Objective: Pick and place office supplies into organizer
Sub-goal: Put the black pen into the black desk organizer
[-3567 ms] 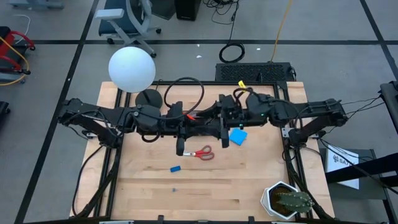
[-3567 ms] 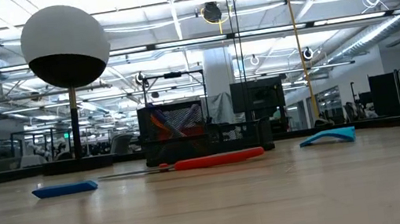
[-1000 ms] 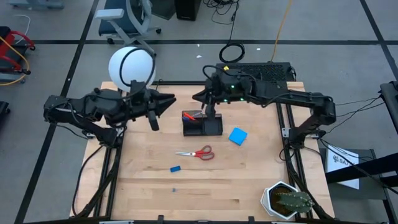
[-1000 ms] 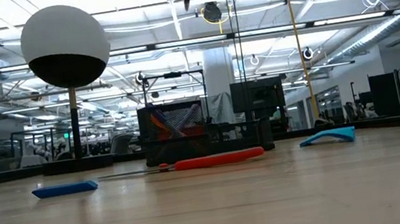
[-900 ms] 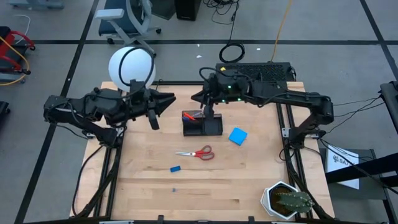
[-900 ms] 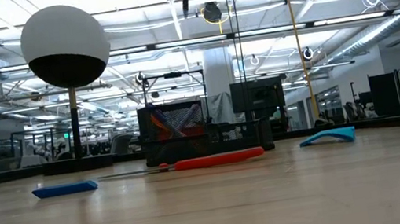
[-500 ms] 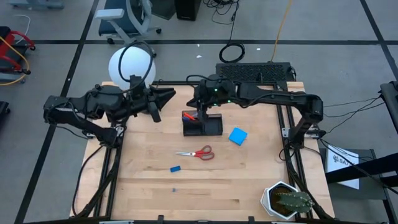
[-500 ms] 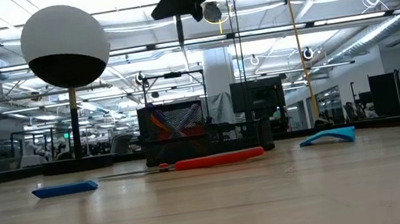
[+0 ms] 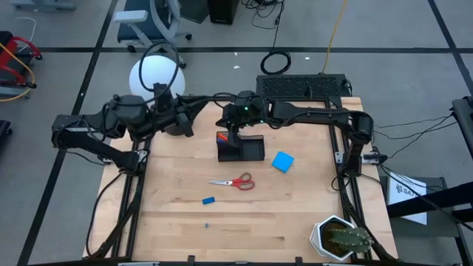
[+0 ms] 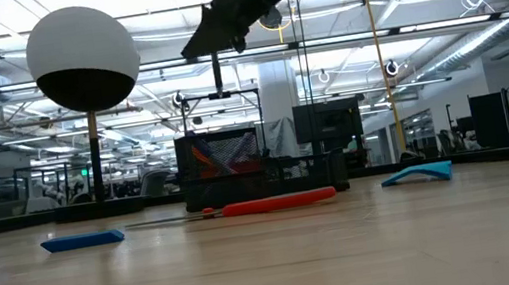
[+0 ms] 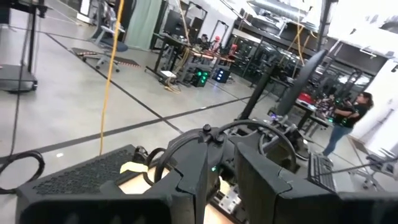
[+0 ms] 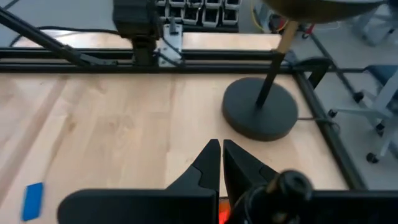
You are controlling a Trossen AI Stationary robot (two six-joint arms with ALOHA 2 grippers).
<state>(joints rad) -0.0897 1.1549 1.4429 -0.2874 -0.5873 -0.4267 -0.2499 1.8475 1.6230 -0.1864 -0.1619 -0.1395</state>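
We see a light wooden surface point(image 9: 295, 214) with a black frame around it, and a few things lie on it. A black organizer point(image 9: 240, 148) stands near the back middle, a bright blue square pad point(image 9: 282, 162) sits just beside it toward the right arm's side, and red-handled scissors point(image 9: 233, 182) lie flat a little nearer the front. A small blue eraser-like piece point(image 9: 208, 200) lies near the scissors, a potted cactus point(image 9: 341, 239) stands in the front corner on the right arm's side, and a round black lamp base point(image 12: 260, 114) rests at the back on the left arm's side.
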